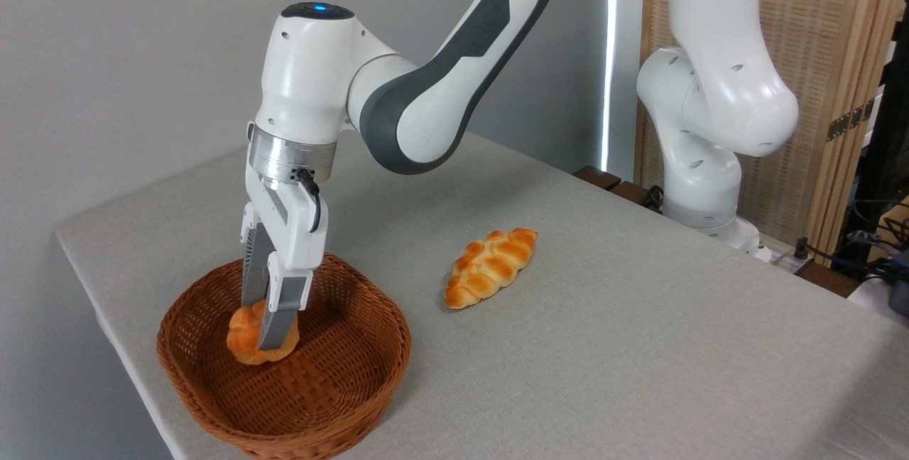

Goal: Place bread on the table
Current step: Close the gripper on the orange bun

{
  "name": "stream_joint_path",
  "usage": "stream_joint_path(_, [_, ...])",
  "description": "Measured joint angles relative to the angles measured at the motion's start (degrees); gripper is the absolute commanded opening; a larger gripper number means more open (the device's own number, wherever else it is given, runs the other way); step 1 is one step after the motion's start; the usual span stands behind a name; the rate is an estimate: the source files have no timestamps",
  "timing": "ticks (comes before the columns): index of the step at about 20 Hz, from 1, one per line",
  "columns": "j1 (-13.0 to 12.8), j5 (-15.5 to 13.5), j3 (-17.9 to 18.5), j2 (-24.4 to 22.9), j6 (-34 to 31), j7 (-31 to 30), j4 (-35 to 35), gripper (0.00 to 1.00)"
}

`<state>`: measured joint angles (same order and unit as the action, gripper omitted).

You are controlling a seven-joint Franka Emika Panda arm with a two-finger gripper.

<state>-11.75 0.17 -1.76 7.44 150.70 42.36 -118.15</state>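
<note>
Arm reaches down from upper right into the wicker basket (341, 403) at the front left of the surface (639, 346). Hand (264, 325) points straight down, its two fingers (277, 321) open around the bun (245, 346), one on either side. Bun sits inside the basket, left of centre; cannot tell whether it rests on the basket floor or is just clear of it. Braided loaf (490, 267) lies on the grey surface to the right of the basket, apart from it, lying at a diagonal. Arm base stands at the far right edge.
</note>
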Motion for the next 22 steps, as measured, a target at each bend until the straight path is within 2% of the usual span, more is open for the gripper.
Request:
stream_joint_path(3, [-0.1,0.0,-0.2,0.2,0.0,0.0,0.0,0.43])
stream_joint_path(22, [-0.1,0.0,-0.2,0.2,0.0,0.0,0.0,0.42])
